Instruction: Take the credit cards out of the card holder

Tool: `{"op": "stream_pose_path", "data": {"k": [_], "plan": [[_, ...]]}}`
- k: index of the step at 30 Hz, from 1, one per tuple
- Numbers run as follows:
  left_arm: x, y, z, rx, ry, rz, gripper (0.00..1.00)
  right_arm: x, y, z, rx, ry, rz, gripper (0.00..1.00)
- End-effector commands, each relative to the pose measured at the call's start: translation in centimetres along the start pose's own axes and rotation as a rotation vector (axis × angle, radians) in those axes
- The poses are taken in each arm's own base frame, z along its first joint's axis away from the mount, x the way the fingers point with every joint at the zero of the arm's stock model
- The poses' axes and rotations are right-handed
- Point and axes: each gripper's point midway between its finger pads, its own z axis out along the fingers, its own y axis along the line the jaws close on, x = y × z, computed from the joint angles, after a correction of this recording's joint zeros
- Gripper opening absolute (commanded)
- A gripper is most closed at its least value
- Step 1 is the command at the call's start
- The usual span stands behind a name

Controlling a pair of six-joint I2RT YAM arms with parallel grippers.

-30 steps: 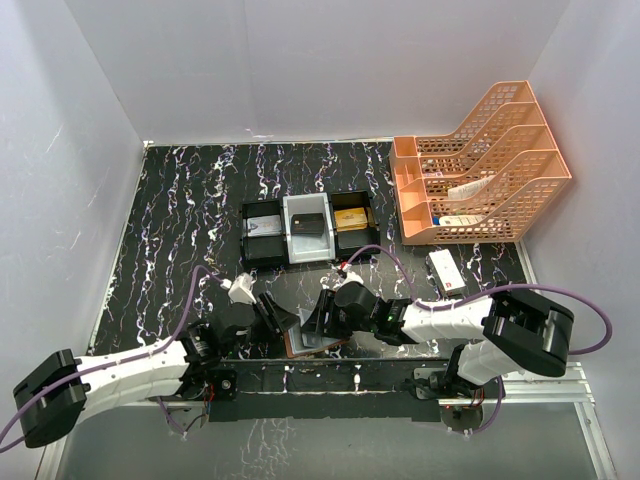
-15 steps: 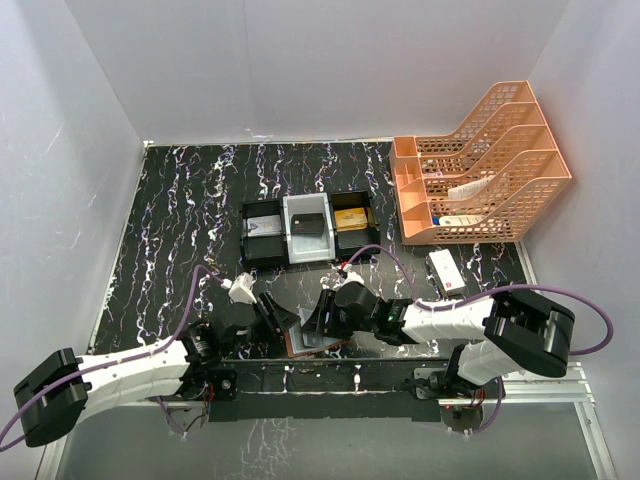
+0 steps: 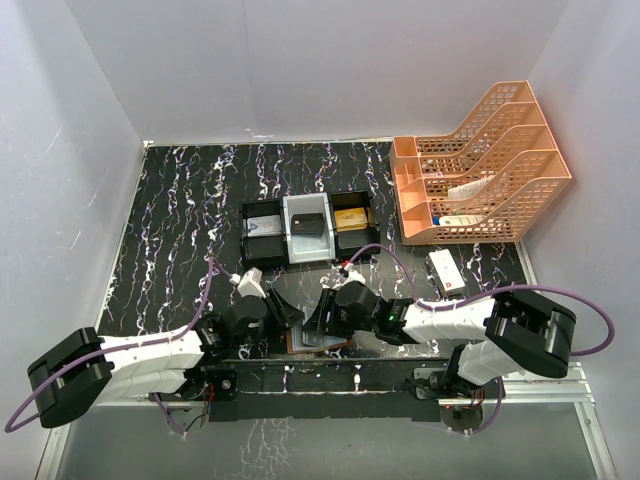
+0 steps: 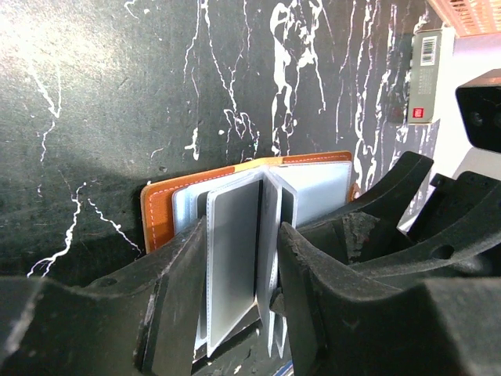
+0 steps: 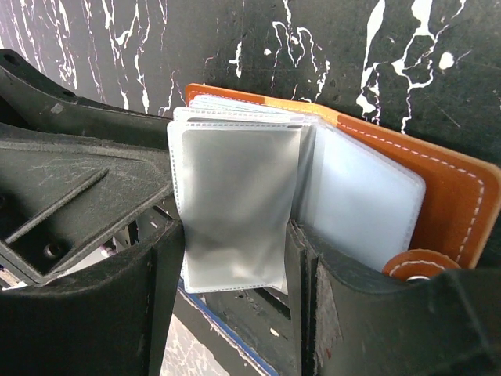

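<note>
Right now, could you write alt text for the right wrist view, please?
An open brown card holder lies on a black marbled table, one pale grey pocket page standing up between the two black fingers of the right hand.

One camera looks down; both wrist cameras closely face the card holder (image 5: 438,192).

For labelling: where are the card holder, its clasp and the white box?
card holder (image 5: 450,188), right wrist view, brown cover.
clasp (image 5: 415,265), right wrist view, rounded tab.
white box (image 3: 443,270), top external view, top face.
</note>
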Motion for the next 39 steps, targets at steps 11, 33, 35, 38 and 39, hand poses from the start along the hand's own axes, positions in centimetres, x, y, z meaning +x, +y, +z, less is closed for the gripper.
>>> {"op": "stream_pose_path", "data": {"k": [11,33,35,38,39], "plan": [[-0.3,3.0,-1.0,-0.257,0.052,0.151,0.39,0.7,-0.8,-0.6,-0.031,-0.001,-0.023,0.51],[-1.5,-4.7,-1.1,0.059,0.003,0.070,0.52,0.4,-0.6,-0.4,-0.019,-0.004,-0.029,0.51],[-1.3,-4.2,-0.5,0.044,0.000,0.068,0.49,0.4,-0.6,-0.3,-0.016,-0.004,-0.031,0.51],[-0.7,-3.5,0.1,0.023,0.021,0.069,0.45,0.4,-0.7,-0.3,-0.015,-0.002,-0.031,0.51],[-0.6,-3.3,0.2,0.016,0.025,0.067,0.44,0.4,-0.7,-0.4,-0.013,-0.003,-0.030,0.51]]}}
